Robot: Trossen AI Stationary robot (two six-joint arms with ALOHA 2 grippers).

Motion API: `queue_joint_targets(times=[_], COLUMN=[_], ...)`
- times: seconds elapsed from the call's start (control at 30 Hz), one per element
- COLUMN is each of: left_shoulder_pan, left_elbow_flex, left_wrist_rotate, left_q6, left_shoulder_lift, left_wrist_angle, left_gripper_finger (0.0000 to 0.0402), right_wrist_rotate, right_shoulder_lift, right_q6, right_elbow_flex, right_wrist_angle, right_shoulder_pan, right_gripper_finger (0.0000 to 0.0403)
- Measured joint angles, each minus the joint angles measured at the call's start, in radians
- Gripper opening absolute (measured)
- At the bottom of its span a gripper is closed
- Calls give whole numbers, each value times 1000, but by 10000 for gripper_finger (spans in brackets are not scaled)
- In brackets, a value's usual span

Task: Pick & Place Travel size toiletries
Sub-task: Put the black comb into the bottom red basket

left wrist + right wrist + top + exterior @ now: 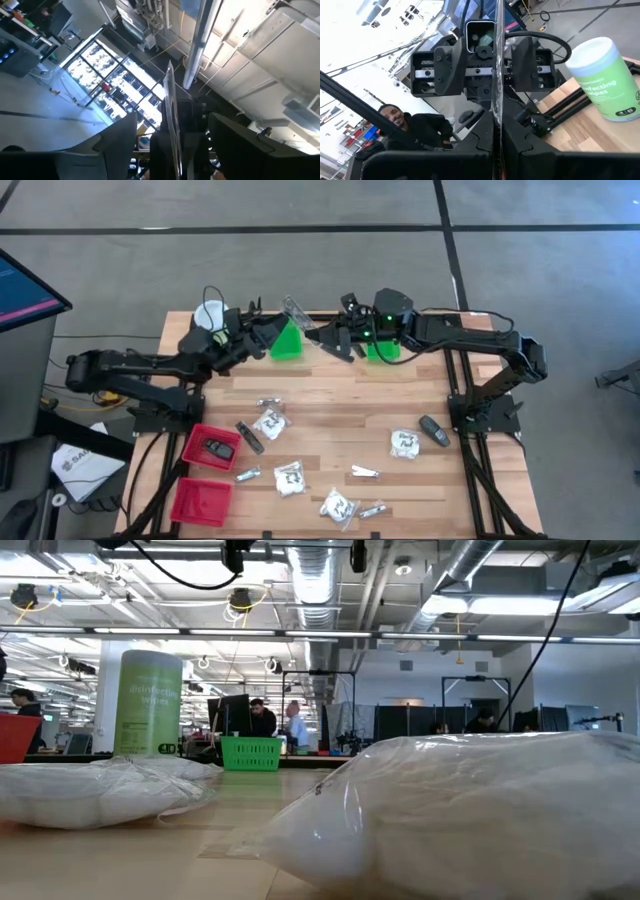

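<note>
A thin clear plastic bag is held up over the table's far edge, with my right gripper shut on it. My left gripper faces it from the left. It is open, one finger on each side of the bag's edge, without touching it. The travel size toiletries lie flat on the wood: white packets, silvery sachets, a dark stick and a dark oval piece. Neither gripper shows in the low view. My right gripper pinches the clear bag between its two fingers at the end nearest it. The fingers come level from the table's right side. The bag stands on edge, lifted clear of the table, and reaches on between my left gripper's fingers.
Two green baskets stand under the grippers at the far edge. Two red baskets sit at the near left, one holding a dark item. The light-green canister stands at the far left corner. People show in the room behind.
</note>
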Motion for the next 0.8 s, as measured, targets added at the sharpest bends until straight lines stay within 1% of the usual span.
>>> queue_joint_targets(times=[0.23, 0.37, 0.5, 0.8], left_shoulder_pan=[9, 32, 54, 56], left_elbow_flex=[0, 0, 9, 16], left_wrist_rotate=[11, 32, 73, 81], left_q6=[-19, -46, -48, -46], left_shoulder_lift=[59, 84, 96, 97], left_wrist_angle=[59, 89, 112, 107], left_gripper_finger=[229, 221, 211, 171], right_wrist_rotate=[0, -2, -3, -5], right_shoulder_lift=[0, 0, 0, 0], right_q6=[0, 0, 5, 17], right_elbow_flex=[0, 0, 0, 0], right_wrist_angle=[0, -4, -8, -20], right_shoulder_pan=[-7, -6, -6, -16], right_gripper_finger=[2, 2, 2, 2])
